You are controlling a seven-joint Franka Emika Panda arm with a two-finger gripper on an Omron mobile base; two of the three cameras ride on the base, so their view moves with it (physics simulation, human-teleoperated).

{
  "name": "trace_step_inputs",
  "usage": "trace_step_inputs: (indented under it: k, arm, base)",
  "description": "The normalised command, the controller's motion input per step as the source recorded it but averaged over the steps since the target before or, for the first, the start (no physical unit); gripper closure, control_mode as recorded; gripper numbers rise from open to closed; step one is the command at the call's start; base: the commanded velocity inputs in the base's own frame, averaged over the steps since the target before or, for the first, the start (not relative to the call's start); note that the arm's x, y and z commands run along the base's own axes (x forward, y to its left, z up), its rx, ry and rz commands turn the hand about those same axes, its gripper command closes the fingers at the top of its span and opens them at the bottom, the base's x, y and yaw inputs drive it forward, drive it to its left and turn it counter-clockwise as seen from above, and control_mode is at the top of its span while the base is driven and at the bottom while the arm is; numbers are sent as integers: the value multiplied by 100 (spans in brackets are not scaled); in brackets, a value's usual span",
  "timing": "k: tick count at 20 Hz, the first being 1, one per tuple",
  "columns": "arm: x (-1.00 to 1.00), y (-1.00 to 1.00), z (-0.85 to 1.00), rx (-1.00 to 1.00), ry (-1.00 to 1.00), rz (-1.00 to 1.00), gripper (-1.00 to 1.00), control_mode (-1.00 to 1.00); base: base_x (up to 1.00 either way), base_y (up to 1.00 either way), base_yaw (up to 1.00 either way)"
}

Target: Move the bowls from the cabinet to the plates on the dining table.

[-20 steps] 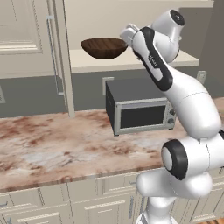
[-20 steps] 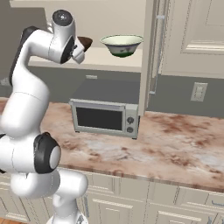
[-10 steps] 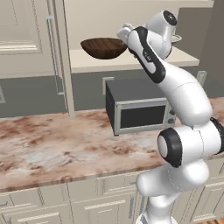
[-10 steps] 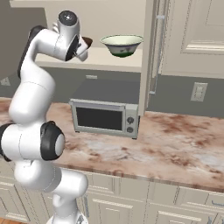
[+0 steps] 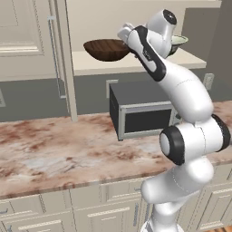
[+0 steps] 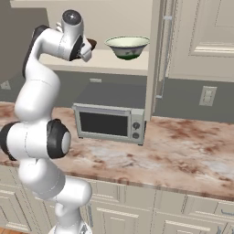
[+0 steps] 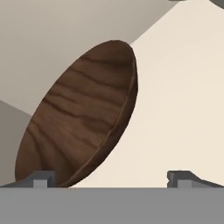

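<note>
Task barely started, by the look of it: both bowls sit on the cabinet shelf [image 5: 90, 65], nothing moved out yet. Gripper [image 7: 111, 177] is released, jaws spread wide, nothing between them. Wooden bowl [image 7: 81, 118] lies right ahead of the gripper, close; in the hand view its near rim is by one fingertip [image 7: 41, 178], the other tip is off to the side over bare shelf. Contact unclear, probably not touching yet. In the left base view the wooden bowl [image 5: 108, 49] is just beyond the hand on the shelf. Cream-green bowl [image 6: 127, 47] stands farther along the same shelf, past the hand on the side away from the wooden bowl, upright, untouched. Open cabinet door [image 6: 201, 39] hangs beyond that second bowl.

Below the gripper: grey microwave [image 6: 109, 119] on the marbled surface [image 6: 183, 146].

Judgement: step in hand is the approach to grasp the wooden bowl's rim. Left: grip, lift out, carry to a plate, then repeat for the cream-green bowl. Plates can't be located in these views.
</note>
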Motion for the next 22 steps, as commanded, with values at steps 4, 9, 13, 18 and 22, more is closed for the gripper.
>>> trace_step_inputs:
  k: [4,9,13,18,22]
  arm:
    - [19,9,0,0,0,0,-100,-100]
    - [18,3,0,0,0,0,-100,-100]
    - [3,1,-1,0,0,0,-100,-100]
    - [15,0,-5,0,0,0,-100,-100]
    - [23,0,-13,0,0,0,-100,-100]
  base:
    - [0,0,0]
    - [0,0,0]
    - [0,0,0]
    - [0,0,0]
    - [0,0,0]
